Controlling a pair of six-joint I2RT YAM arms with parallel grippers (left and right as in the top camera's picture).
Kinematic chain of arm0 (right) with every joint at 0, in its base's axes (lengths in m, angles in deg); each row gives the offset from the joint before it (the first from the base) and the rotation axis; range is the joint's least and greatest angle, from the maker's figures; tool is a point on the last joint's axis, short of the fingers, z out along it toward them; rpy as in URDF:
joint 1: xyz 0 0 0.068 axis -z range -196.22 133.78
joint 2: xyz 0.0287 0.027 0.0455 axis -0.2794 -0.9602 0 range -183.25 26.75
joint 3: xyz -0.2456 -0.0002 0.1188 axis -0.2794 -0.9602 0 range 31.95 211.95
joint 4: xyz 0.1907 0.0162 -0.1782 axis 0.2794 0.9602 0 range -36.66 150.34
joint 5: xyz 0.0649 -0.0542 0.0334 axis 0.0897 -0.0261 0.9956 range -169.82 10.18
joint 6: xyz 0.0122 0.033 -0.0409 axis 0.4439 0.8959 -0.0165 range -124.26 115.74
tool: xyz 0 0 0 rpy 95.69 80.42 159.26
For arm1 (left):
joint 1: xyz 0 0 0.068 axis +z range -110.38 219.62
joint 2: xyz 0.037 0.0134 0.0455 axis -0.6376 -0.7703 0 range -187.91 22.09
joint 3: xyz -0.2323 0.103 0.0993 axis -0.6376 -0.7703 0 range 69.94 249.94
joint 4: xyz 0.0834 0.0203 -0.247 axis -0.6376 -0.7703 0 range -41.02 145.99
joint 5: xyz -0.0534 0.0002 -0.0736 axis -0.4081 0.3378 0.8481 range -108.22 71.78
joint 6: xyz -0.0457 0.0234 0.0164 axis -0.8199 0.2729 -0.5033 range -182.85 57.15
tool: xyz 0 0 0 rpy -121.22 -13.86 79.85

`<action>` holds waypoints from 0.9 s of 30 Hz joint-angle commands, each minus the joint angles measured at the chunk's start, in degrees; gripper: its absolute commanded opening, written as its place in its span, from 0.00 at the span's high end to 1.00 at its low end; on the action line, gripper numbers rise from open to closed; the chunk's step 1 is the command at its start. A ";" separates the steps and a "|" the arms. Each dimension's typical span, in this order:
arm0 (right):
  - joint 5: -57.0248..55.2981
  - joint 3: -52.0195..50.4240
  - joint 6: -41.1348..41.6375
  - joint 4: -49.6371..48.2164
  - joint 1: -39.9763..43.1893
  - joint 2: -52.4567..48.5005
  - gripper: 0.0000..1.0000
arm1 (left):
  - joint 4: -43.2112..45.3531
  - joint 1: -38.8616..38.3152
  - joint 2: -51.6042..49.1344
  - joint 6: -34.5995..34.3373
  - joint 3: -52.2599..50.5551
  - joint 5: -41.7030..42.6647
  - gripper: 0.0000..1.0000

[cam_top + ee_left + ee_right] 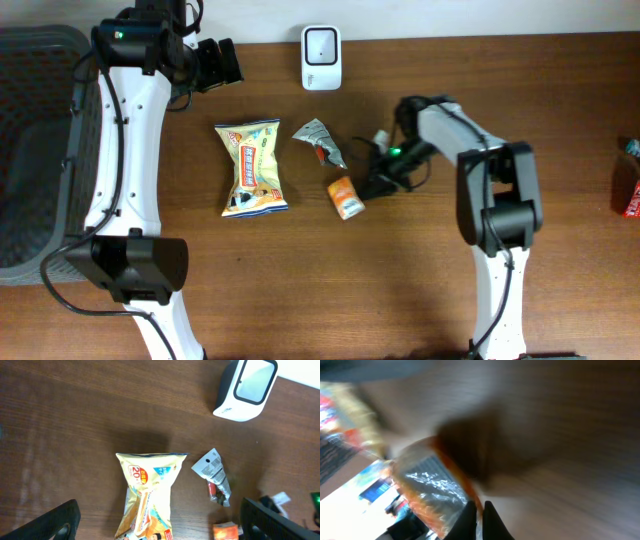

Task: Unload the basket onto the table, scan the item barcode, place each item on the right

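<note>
Orange packet [346, 198] just beside tips of closed right jaws.

It looks like a mock shop checkout in a robotics lab. A wood-grain bench [300, 300] carries a white barcode scanner [321, 44] at its far edge, with goods lying near it: a yellow snack bag [252, 167], a silver sachet [320, 142] and a small orange packet [346, 197]. A grey shopping basket [30, 150] sits at the left end, and two white robot arms [125, 150] work the bench
</note>
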 commanded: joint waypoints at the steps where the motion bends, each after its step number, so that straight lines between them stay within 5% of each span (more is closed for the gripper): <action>1: -12.68 2.29 0.35 3.43 4.55 2.08 0.85 | -0.09 0.31 0.50 -0.39 0.02 -0.61 0.01; 9: -9.90 5.09 -10.03 8.72 5.97 3.34 0.62 | -0.09 0.37 0.50 -0.39 0.04 -0.61 0.01; 13: -4.70 5.20 -18.05 9.05 3.15 3.37 0.71 | -0.09 0.35 0.50 -0.37 0.02 -0.61 0.01; 19: -2.99 7.87 -18.25 8.07 0.37 3.74 0.72 | -0.09 0.37 0.50 -0.37 0.04 -0.61 0.01; 27: -8.61 8.90 -18.29 7.78 -3.89 4.31 0.54 | -0.09 0.35 0.50 -0.39 0.04 -0.61 0.01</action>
